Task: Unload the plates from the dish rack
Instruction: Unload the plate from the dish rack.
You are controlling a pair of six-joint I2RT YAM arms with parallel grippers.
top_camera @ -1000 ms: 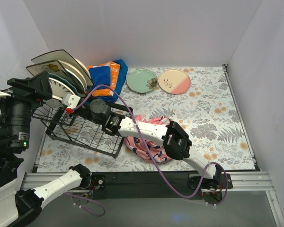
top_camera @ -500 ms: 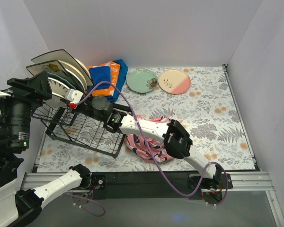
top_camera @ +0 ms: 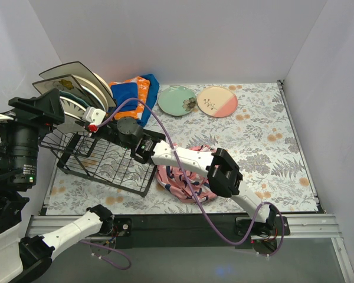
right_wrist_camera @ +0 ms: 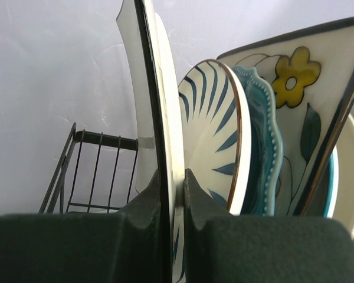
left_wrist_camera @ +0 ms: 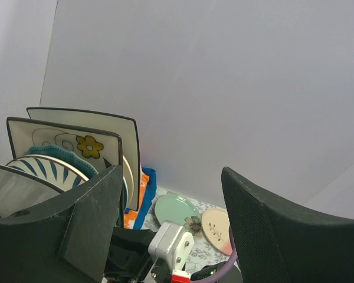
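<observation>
While the mint-green flowered ceramic plate [top_camera: 177,100] and the cream-and-pink ceramic plate [top_camera: 217,101] already lie on the floral desk [top_camera: 265,153] at twelve o'clock, several more upright plates [top_camera: 76,76] stand in the black wire dish rack [top_camera: 106,162] at nine o'clock. There the right end effector [right_wrist_camera: 171,177] clamps a white dark-rimmed plate [right_wrist_camera: 135,88], and the left end effector [left_wrist_camera: 172,200] gapes empty.

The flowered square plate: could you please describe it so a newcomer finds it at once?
Look left to the black dish rack. Two of its upright plates are square with dark rims. The flowered square plate alone shows a yellow flower.
</observation>
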